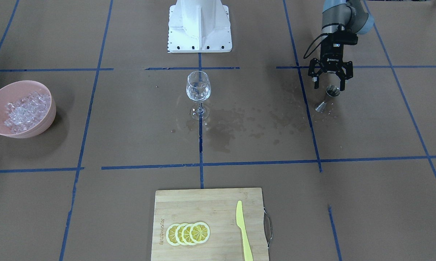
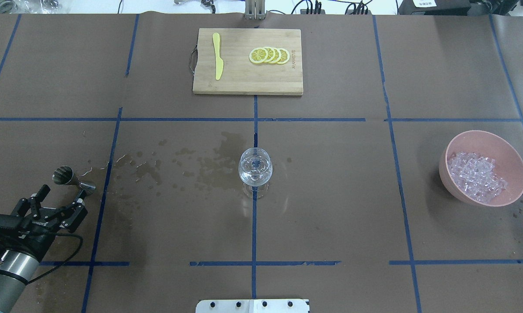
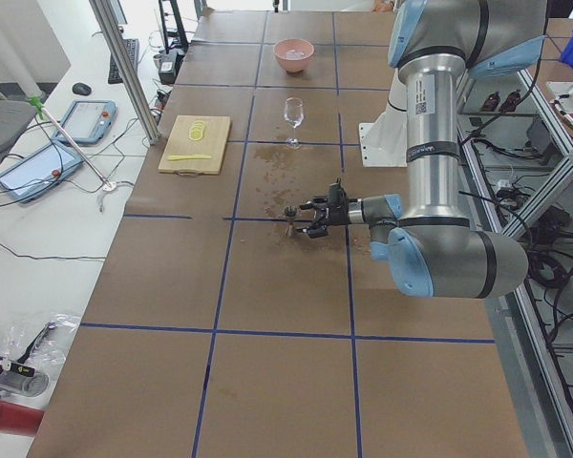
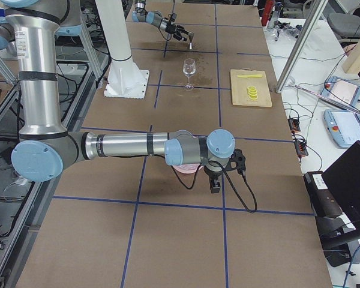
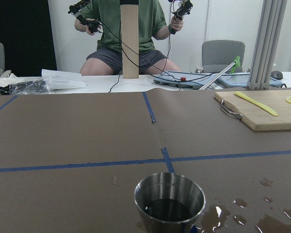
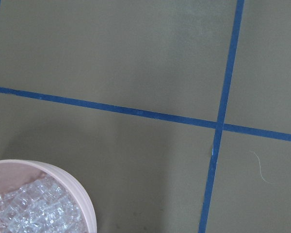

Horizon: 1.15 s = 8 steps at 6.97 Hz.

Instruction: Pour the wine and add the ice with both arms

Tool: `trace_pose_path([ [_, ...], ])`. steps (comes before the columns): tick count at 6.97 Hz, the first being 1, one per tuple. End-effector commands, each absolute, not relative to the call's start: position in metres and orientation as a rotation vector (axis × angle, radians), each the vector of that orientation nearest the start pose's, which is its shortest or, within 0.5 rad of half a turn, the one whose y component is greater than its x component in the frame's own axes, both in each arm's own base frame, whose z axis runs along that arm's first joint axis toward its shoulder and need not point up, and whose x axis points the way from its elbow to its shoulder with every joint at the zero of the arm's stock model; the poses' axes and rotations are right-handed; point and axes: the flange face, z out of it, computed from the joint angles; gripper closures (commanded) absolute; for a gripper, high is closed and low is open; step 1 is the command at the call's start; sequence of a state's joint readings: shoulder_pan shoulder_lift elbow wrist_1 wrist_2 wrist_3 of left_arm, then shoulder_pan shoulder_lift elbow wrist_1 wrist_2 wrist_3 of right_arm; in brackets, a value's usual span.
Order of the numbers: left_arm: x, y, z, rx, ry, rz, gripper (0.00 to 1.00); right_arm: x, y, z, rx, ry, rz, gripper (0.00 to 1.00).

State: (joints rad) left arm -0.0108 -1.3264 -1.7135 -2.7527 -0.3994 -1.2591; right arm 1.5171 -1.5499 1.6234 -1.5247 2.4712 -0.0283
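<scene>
jigger (image 5: 169,201) in left wrist view, ice (image 6: 34,212) in right wrist view

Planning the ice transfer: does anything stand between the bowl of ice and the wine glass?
Nothing visible. Only a blue tape line crosses the table between the bowl of ice and the wine glass; the cutting board sits aside.

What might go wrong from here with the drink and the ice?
1. The jigger stands free right by the open left gripper; a slightly off approach might knock it over.
2. The splashes toward the wine glass suggest pouring is messy; more may spill.
3. The ice in the pink bowl must go into a narrow, thin-stemmed glass; cubes might miss or tip it.
</scene>
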Motion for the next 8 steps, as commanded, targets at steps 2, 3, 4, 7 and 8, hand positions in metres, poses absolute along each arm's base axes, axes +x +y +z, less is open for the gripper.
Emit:
trace_pose_path([
  [2,0.390,-0.229,0.556,1.176,0.748,-0.372,0.01,0.028,-0.510,0.607,0.103,-0.901,-0.131,0.00],
  [3,0.398,-0.229,0.562,1.176,0.741,-0.366,0.02,0.028,-0.512,0.604,0.107,-0.901,-0.133,0.00],
  [4,0.399,-0.232,0.561,1.178,0.741,-0.372,0.02,0.029,-0.512,0.603,0.112,-0.901,-0.134,0.00],
  [7,0.384,-0.254,0.563,1.201,0.706,-0.417,0.02,0.028,-0.515,0.600,0.115,-0.901,-0.135,0.00],
  [8,0.383,-0.254,0.564,1.201,0.703,-0.416,0.02,0.028,-0.515,0.600,0.115,-0.901,-0.135,0.00],
])
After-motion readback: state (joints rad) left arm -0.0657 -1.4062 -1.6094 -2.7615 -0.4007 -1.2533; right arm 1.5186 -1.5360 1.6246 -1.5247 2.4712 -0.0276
